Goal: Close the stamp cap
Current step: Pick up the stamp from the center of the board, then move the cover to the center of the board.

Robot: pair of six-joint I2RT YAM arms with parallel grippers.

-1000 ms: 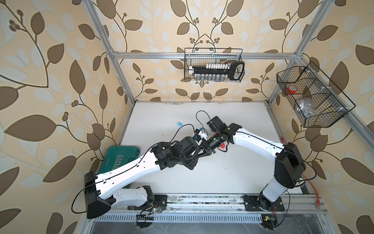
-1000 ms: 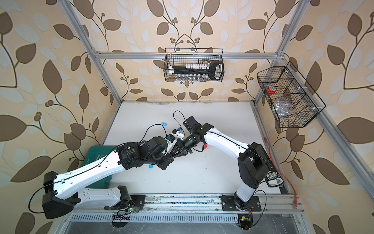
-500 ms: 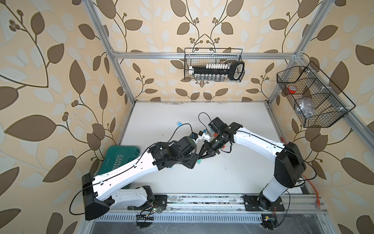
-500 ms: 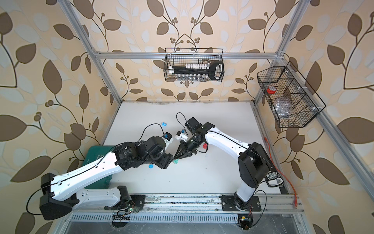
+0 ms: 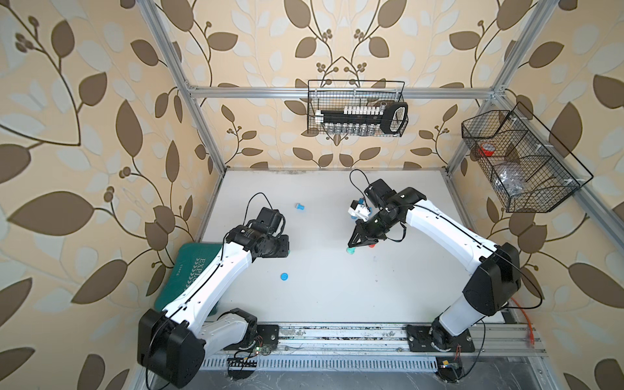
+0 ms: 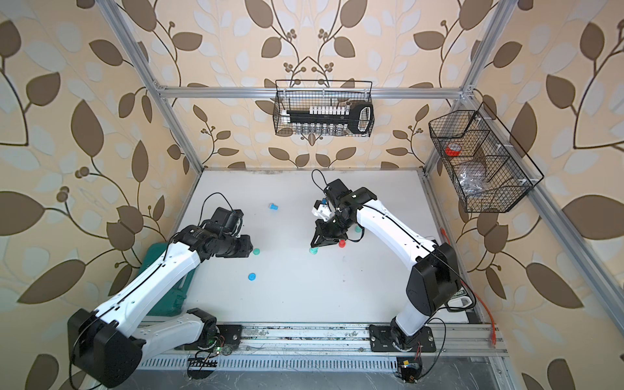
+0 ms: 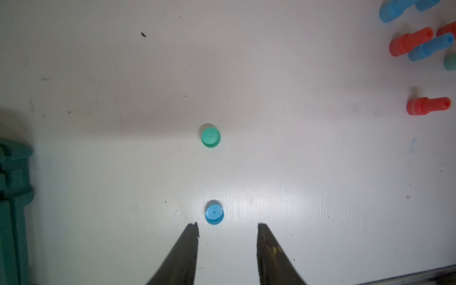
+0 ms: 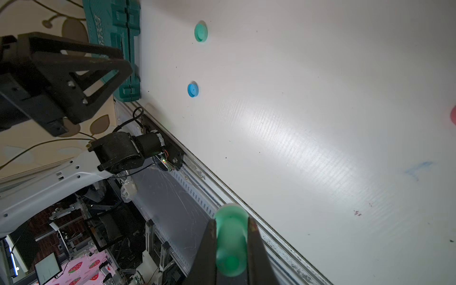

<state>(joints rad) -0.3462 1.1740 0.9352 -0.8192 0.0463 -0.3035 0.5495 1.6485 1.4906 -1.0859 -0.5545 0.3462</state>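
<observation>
- Left claw: withdrawn from the right claw; jaws apart, empty.
- Right claw: clamped on 1 green stamp.
- Capping step: likely done.

A white table sits inside leaf-patterned walls. A green case lies at its left edge. A wire basket on the back wall holds a black rack. A side basket holds a red roll and what looks like a crumpled clear bag.
</observation>
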